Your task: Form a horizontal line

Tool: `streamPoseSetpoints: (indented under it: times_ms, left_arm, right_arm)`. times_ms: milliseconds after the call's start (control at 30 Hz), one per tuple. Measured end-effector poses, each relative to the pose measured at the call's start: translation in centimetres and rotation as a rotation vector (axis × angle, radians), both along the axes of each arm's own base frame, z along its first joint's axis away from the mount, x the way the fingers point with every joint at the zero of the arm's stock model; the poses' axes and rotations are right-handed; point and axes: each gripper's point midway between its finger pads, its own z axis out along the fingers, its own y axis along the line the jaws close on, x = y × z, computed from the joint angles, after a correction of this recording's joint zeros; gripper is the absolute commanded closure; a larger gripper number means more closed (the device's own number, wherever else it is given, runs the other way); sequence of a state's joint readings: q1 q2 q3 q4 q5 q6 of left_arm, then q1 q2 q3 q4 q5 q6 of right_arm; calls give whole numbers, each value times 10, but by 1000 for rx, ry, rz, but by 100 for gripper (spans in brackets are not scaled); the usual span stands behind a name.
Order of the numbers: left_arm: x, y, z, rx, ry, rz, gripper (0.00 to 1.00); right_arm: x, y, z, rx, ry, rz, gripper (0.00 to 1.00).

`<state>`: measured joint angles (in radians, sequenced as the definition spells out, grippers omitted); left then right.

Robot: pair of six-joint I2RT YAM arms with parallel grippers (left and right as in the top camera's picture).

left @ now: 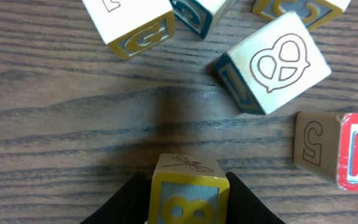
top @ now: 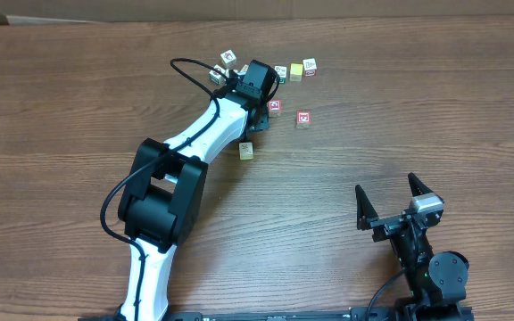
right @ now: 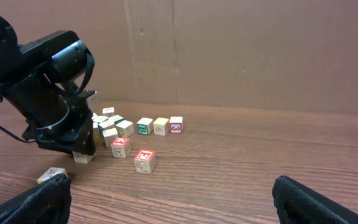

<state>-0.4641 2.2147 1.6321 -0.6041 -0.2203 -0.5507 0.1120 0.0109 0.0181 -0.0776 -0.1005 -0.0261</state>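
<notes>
A: From overhead, where do we find the line of cubes (top: 295,70)?

B: Near the table's (top: 435,107) far edge, about midway along it: three small cubes side by side, roughly level. Our left gripper (top: 255,87) hangs near its left end. A red-faced cube (top: 275,107) and a second red cube (top: 303,118) lie loose, a little toward the near edge. Our right gripper (top: 388,198) sits by the near right corner, jaws wide apart, holding nothing.

A: And the left wrist view?

B: Our fingers (left: 126,202) press on opposite sides of a yellow-framed cube (left: 188,202). A pretzel cube (left: 278,62) lies beyond it, apart.

A: How will it handle?

B: We judge it light, rigid wood with flat faces. Squeezing two opposite faces squarely should hold it, though smooth paint could let it slip or twist.

A: The right wrist view?

B: The line shows ahead of us, toward the far edge. Our own jaws frame the bottom corners, spread wide.
</notes>
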Motion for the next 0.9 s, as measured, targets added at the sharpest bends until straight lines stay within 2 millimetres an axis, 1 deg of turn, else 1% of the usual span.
streamPoseSetpoints:
  times_ms: [267,500,633,833,900]
  left_arm:
    - [3,-1,1,-5,-12,-1,65]
    - [3,-1,1,-5,-13,-3,69]
    - [4,-2,2,-6,-17,-3,69]
    - [6,-3,3,-11,-26,-4,57]
    - [6,-3,3,-13,-29,-4,56]
  right_arm:
    - [0,0,0,0,0,0,0]
    - [0,0,0,0,-1,0,0]
    - [0,0,0,0,0,0,0]
    - [0,0,0,0,0,0,0]
    - [0,0,0,0,-1,0,0]
